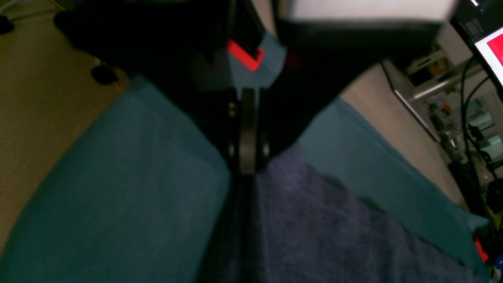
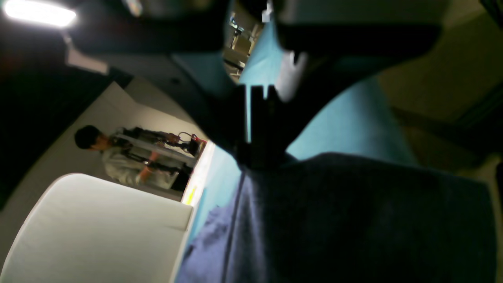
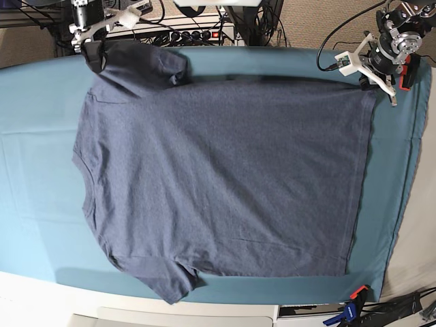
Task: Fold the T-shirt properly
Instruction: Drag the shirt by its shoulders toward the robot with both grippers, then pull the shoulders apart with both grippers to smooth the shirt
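My left gripper is clamped on the hem corner of the T-shirt at the far edge of the table, jaws pressed together with navy cloth running out from between them in the left wrist view. My right gripper is pinched on the shoulder corner at the other far end, beside the upper sleeve, and the right wrist view shows dark fabric hanging from its closed tips.

The shirt lies spread flat on the teal cloth, collar toward one short side, hem toward the other, plain side up with no lettering showing. The lower sleeve reaches close to the near edge of the teal cloth.

I judge this knit to be light, limp and not slippery: it will sag between my two holds and drag on the cloth beneath rather than slide. The seamed corners I hold look the firmest places to grip. Lifting both corners evenly should keep the far edge straight for a lengthwise fold; uneven pull would likely skew it.
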`<action>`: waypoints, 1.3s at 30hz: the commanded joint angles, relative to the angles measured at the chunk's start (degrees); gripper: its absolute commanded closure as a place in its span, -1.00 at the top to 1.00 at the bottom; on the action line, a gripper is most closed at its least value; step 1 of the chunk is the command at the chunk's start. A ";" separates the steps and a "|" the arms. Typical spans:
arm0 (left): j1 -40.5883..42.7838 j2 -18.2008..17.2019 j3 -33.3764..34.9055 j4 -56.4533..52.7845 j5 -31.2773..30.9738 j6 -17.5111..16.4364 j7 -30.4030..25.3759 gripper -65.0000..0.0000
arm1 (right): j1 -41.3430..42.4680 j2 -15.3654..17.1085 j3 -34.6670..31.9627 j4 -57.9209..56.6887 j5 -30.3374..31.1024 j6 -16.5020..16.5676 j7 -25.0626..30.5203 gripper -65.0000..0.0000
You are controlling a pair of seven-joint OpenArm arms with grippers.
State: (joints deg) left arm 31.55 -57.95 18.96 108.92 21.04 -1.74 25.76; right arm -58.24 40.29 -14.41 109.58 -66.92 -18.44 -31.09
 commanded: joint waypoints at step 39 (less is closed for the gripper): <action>17.03 -1.09 -0.39 7.23 7.10 6.36 9.27 -1.00 | -11.98 0.33 0.39 0.79 -4.33 -1.18 -3.67 -1.00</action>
State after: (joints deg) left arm 47.99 -58.11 18.90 115.42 27.44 3.90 34.70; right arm -69.14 40.29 -14.26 109.62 -70.67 -18.50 -33.80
